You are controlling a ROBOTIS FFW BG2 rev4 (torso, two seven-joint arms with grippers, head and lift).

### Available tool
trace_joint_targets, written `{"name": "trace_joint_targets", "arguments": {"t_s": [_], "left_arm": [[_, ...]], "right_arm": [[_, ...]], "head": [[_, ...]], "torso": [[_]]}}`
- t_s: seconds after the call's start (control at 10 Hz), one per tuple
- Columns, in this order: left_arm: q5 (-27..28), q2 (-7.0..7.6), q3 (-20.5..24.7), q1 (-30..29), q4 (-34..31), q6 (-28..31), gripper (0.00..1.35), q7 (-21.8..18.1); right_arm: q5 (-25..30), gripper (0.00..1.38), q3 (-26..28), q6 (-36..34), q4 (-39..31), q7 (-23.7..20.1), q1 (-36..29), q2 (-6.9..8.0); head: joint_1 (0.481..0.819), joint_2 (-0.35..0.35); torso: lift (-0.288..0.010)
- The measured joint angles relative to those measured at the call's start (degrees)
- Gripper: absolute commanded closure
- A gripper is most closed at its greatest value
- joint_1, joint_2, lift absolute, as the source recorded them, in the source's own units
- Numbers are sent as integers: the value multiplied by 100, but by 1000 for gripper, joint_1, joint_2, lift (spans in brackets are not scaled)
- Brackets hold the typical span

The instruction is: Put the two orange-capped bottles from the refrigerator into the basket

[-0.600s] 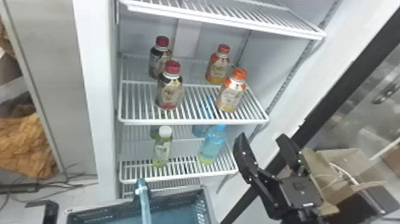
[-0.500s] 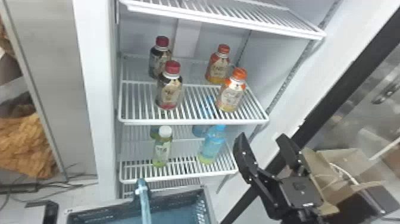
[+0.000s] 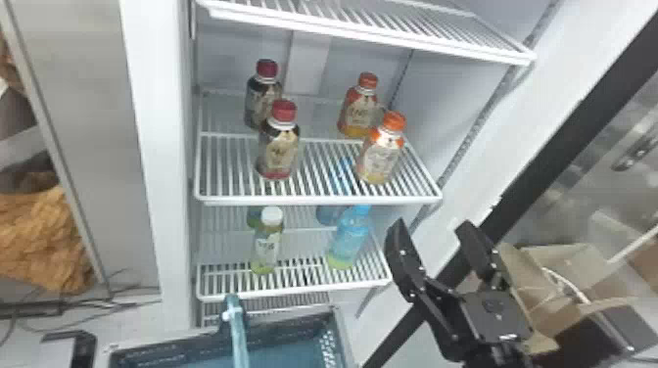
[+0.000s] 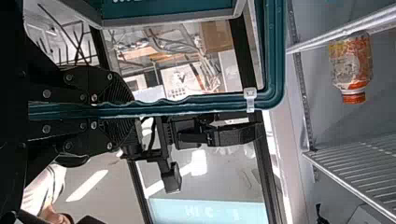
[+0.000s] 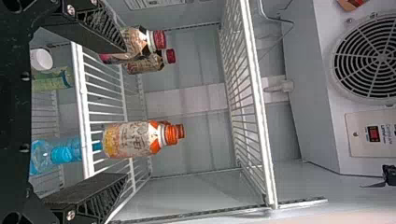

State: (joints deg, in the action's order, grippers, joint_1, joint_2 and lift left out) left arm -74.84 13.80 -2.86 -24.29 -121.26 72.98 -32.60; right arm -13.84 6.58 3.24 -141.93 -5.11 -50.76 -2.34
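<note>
"So, what does the head view give us?"

"The near orange-capped bottle (image 3: pixel 381 154) and the far orange-capped bottle (image 3: pixel 360 112) stand upright on the middle shelf (image 3: pixel 318 200), the far one a little to the left. The right gripper (image 3: pixel 432 227) is lower, on the near side and to their right, its fingers spread with nothing between them. The basket (image 3: pixel 342 333) is down on the near side, to its left."

"And the left wrist view?"

"There the left gripper (image 4: pixel 112 112) is closed on the basket's handle (image 4: pixel 187 103)."

"Which leaves the right wrist view."

"It looks past the spread fingers to the near orange-capped bottle, beyond their tips, with the far orange-capped bottle just behind. The right gripper is the nearer and free one; I'd judge it needs to go up, left and inward, one finger to each side of that upright body."
</note>
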Motion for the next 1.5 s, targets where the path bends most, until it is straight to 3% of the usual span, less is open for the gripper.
{"name": "trace_joint_targets", "arguments": {"t_s": [0.4, 0.8, 1.5], "left_arm": [[-10, -9, 16, -16, 1, 0, 1197, 0], [-25, 6, 4, 7, -2, 0, 1196, 0], [-56, 17, -22, 38, 3, 0, 1197, 9]], "right_arm": [[27, 110, 93, 1, 217, -7, 196, 6], [243, 110, 329, 127, 951, -8, 1020, -29], [531, 102, 271, 71, 2190, -46, 2398, -302]], "head": [[695, -350], [695, -350], [695, -350]], "torso": [[-40], [-40], [-40]]}}
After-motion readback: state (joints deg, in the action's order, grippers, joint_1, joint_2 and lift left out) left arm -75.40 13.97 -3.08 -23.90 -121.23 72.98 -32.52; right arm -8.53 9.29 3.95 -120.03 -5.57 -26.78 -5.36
